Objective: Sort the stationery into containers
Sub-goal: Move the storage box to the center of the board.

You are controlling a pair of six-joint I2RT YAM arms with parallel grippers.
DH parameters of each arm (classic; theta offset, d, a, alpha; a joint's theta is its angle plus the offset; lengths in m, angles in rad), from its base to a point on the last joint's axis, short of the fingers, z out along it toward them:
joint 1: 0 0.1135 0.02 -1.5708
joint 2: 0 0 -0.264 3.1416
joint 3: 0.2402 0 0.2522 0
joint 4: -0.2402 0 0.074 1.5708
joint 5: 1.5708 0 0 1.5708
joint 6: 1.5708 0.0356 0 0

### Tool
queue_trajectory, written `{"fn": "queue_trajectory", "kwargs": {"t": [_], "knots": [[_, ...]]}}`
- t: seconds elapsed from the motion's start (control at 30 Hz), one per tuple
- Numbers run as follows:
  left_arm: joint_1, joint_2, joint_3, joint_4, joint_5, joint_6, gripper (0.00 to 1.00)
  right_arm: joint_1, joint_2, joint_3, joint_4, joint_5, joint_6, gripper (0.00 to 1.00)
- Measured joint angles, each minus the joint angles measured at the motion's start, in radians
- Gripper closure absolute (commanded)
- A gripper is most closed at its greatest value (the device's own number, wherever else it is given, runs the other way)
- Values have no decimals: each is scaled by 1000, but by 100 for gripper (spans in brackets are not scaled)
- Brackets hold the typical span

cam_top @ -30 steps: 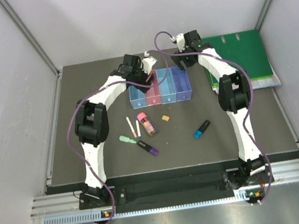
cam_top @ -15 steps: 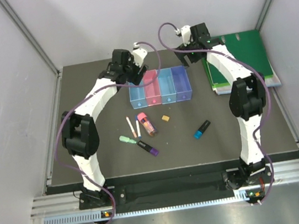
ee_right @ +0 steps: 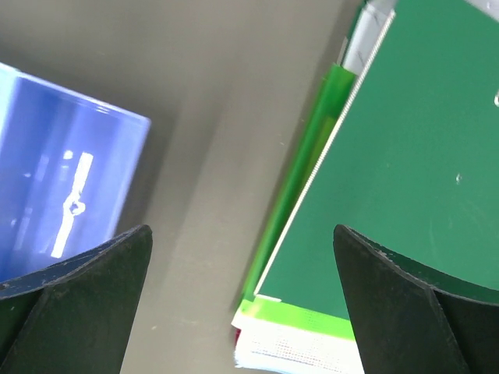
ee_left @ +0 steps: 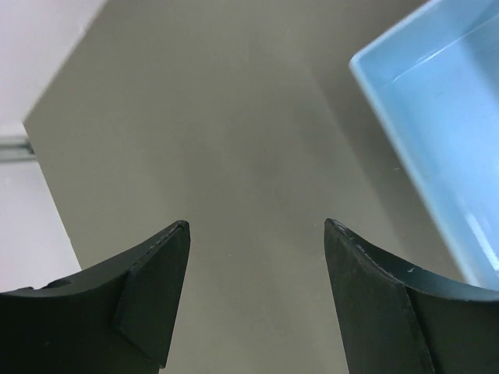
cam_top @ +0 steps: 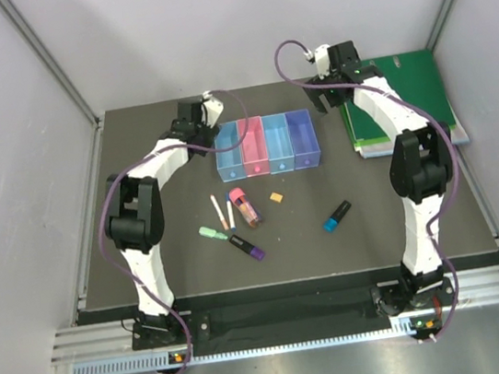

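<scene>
Left gripper [ee_left: 257,226]: jaws apart, nothing held. Since a second ago I have swung it off the bin row; now over bare table just left of light blue bin [cam_top: 228,150].
Right gripper [ee_right: 242,230]: jaws apart, empty. Shifted from violet-blue bin [cam_top: 303,138] toward green binder [cam_top: 399,96].
Stationery, all loose on table in front of the bins: pink marker [cam_top: 243,204], white pens [cam_top: 217,207], mint marker [cam_top: 212,233], purple-ended marker [cam_top: 247,247], tan eraser [cam_top: 276,197], blue-ended marker [cam_top: 336,216].
My read: both arms backed off, no item visibly binned, first pick pending.
</scene>
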Motion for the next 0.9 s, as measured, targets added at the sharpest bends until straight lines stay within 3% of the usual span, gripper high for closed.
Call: {"fn": "queue_trajectory", "kwargs": {"t": [0.27, 0.67, 0.9], "knots": [[10, 87, 0, 34, -26, 23, 26, -31, 84, 0, 1, 20, -19, 0], [7, 90, 8, 48, 6, 25, 26, -24, 136, -4, 3, 19, -46, 0], [4, 103, 24, 47, 43, 21, 26, -3, 136, -101, 18, 18, -53, 0]]}}
